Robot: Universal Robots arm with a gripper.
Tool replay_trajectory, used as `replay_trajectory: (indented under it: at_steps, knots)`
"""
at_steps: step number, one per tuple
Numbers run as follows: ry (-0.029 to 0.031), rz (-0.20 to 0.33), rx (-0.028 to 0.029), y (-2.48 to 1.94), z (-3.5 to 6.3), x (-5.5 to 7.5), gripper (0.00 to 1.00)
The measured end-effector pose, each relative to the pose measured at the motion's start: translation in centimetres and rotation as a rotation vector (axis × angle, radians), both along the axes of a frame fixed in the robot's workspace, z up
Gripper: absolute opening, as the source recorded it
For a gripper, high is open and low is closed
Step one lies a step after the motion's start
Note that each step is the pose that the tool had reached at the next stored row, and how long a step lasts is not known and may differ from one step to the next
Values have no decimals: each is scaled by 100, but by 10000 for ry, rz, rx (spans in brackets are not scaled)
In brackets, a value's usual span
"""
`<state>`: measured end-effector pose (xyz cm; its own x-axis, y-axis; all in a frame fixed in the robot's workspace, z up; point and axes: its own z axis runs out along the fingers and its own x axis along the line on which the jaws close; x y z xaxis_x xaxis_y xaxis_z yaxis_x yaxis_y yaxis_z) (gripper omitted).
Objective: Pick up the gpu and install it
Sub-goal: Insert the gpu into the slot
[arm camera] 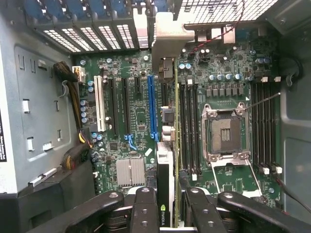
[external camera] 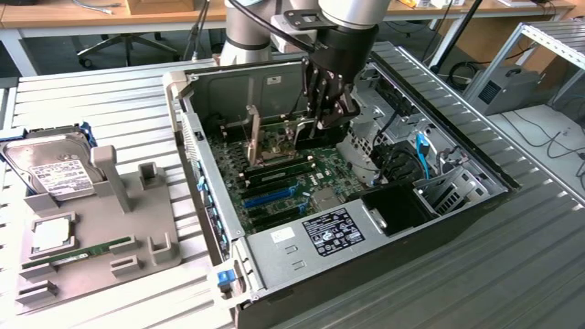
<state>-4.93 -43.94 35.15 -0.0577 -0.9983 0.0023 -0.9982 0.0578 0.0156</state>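
Well away from the pincer (external camera: pixel 325 122) toward the exterior view's left, on the surface (external camera: pixel 109 103): grey holder (external camera: pixel 101 226) with hard drive (external camera: pixel 57 170) and RAM stick (external camera: pixel 78 252). Down inside the open case (external camera: pixel 242 86), half closed on the gpu (arm camera: pixel 164 194), gripping both faces, card on edge over the motherboard (arm camera: pixel 136 116) just beside the blue slot (arm camera: pixel 152 107). Close by, RAM slots (arm camera: pixel 190 121) and open CPU socket (arm camera: pixel 226 133). Beyond, toward the exterior view's right, blue cable (external camera: pixel 422 147).

The gpu (arm camera: pixel 164 187) is a thin card seen edge-on, dark, with a green logo near one end and a grey metal bracket (arm camera: pixel 167 36) at the other. It stands upright on its long edge inside the open computer case (external camera: pixel 274 240), over the motherboard (arm camera: pixel 141 121), just beside the long blue slot (arm camera: pixel 151 107).
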Motion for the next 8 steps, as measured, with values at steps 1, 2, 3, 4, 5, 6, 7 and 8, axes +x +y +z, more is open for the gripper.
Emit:
replay_trajectory:
  at_steps: [1, 2, 3, 4, 5, 6, 7, 8]
  knots:
    - [0, 33, 0, 0, -4, 0, 27]
    - [-1, 47, 0, 0, -9, -1, 27]
    - [-1, 49, 2, -1, -15, -2, 27]
    - [-1, 50, 1, -2, -21, -5, 27]
    - [0, 52, 0, -3, -26, -7, 27]
    - [0, 53, -2, -6, -30, -9, 27]
    - [0, 57, -1, -11, -35, -12, 27]
    - [0, 60, -1, -18, -38, -15, 27]
